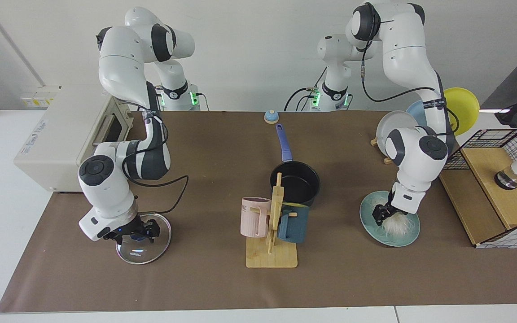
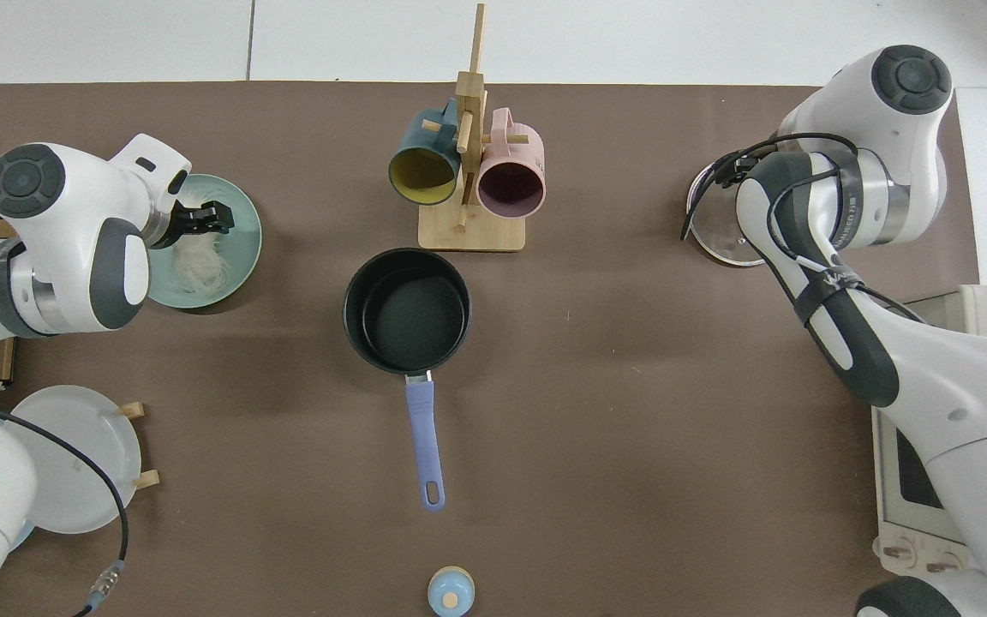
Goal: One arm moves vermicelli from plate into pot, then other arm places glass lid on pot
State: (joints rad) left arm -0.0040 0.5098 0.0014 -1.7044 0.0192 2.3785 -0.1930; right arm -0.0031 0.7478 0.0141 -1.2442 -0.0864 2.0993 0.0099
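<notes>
Mug rack (image 1: 271, 233) stands at the middle of the brown mat, a pink mug (image 1: 254, 217) and a dark blue mug (image 1: 293, 223) hanging on it, and it sits just in front of the pot (image 1: 295, 181) in the facing view, hiding part of the near rim. A toaster oven (image 1: 67, 137) sits at the table's edge behind the lid, and a grey-white plate (image 2: 65, 454) leans in its wooden holder near the teal one. A small blue bell (image 2: 451, 591) rests beyond the pot's handle.

The pot is black, open, nothing in it, blue handle pointing away from the rack. The vermicelli (image 1: 395, 222) is a pale fluffy tangle lying on the teal plate (image 1: 409, 237), well apart from the pot. The glass lid (image 1: 151, 249) lies flat on the mat, clear with a metal rim, its knob hidden under the gripper.

Left arm is bent over low, and the left gripper (image 1: 380, 214) is down in the noodles on the plate; from the top view its fingers (image 2: 218, 214) look spread, nothing lifted. Right arm folds down steeply, the right gripper (image 1: 139, 231) right over the lid's centre; it is open, not clamped on the knob.
</notes>
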